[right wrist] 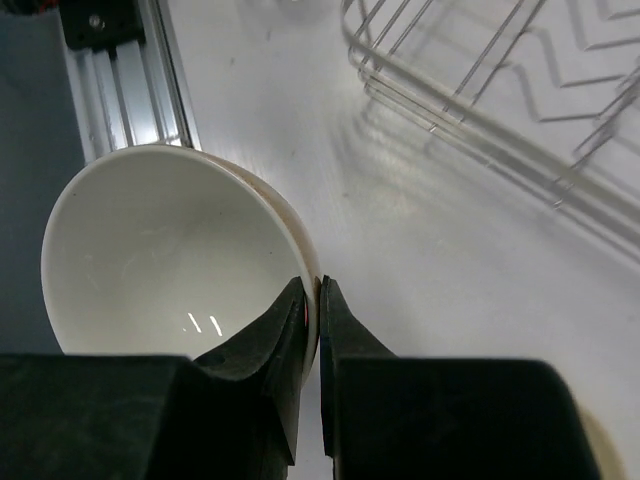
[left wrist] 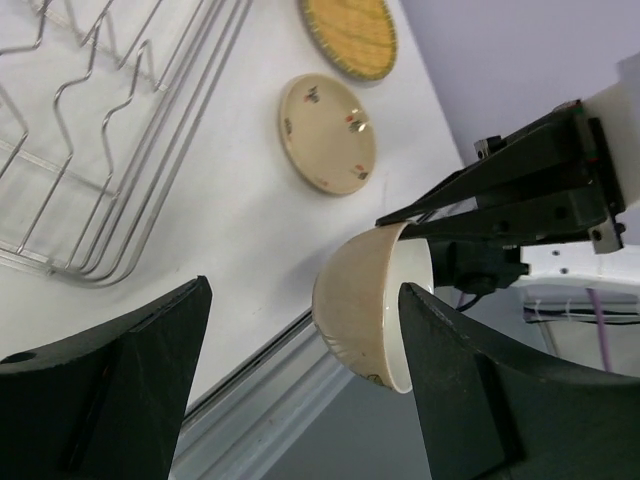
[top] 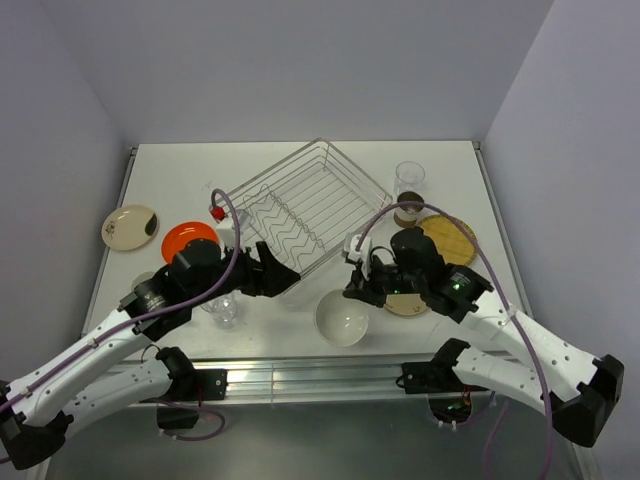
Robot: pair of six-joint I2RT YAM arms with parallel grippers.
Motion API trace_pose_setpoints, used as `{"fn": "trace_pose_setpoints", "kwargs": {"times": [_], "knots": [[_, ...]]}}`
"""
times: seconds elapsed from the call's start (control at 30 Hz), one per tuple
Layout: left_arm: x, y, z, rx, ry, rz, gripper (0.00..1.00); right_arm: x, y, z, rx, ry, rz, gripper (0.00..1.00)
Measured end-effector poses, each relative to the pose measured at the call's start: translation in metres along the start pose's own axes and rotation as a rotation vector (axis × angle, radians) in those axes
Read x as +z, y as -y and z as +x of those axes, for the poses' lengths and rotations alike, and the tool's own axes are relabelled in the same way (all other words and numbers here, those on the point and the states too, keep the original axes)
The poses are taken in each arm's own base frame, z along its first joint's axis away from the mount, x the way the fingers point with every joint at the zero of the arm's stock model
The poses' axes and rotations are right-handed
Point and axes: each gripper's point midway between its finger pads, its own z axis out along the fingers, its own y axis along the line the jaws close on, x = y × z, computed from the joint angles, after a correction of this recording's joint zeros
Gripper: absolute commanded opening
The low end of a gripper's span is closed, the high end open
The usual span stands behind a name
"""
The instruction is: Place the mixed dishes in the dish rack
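The white bowl [top: 342, 317] [right wrist: 170, 250] is near the table's front edge. My right gripper [top: 354, 290] [right wrist: 318, 300] is shut on its rim, one finger inside and one outside. In the left wrist view the bowl [left wrist: 370, 300] shows side-on, off the table surface, between my left gripper's [left wrist: 305, 345] wide-open fingers but touching neither. That left gripper [top: 288, 278] sits at the near corner of the dish rack [top: 310, 205] [left wrist: 100, 130] [right wrist: 500, 90], a silver wire basket holding no dishes that I can see.
An orange plate [top: 188, 238] and a cream speckled plate [top: 130, 227] lie left of the rack. A clear glass [top: 225, 308] stands under my left arm. To the right are a yellow woven plate [top: 448, 238] [left wrist: 348, 35], a cream plate [top: 405, 303] [left wrist: 327, 133], a brown cup [top: 408, 208] and another glass [top: 409, 180].
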Motion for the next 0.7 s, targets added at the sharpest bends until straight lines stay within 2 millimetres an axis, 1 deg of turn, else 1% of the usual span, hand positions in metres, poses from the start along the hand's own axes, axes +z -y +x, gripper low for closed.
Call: {"fn": "trace_pose_setpoints", "kwargs": {"times": [0.07, 0.13, 0.27, 0.4, 0.53, 0.63, 0.7], "knots": [[0.000, 0.009, -0.005, 0.003, 0.015, 0.035, 0.83, -0.010, 0.005, -0.019, -0.026, 0.046, 0.027, 0.00], [-0.001, 0.018, -0.013, 0.006, 0.038, 0.074, 0.84, -0.018, 0.016, -0.037, -0.030, 0.083, 0.068, 0.00], [0.002, 0.033, -0.026, 0.011, 0.075, 0.124, 0.86, -0.030, 0.046, -0.055, 0.017, 0.104, 0.161, 0.00], [0.013, 0.040, -0.036, 0.008, 0.085, 0.126, 0.82, -0.036, 0.076, -0.063, 0.088, 0.096, 0.250, 0.00], [0.036, 0.041, -0.050, 0.003, 0.081, 0.067, 0.74, -0.042, 0.100, -0.068, 0.138, 0.080, 0.345, 0.00], [0.056, 0.042, -0.060, 0.010, 0.072, 0.027, 0.70, -0.046, 0.113, -0.071, 0.166, 0.072, 0.406, 0.00], [0.069, 0.039, -0.063, 0.019, 0.070, -0.005, 0.69, -0.047, 0.119, -0.073, 0.184, 0.068, 0.437, 0.00]]}}
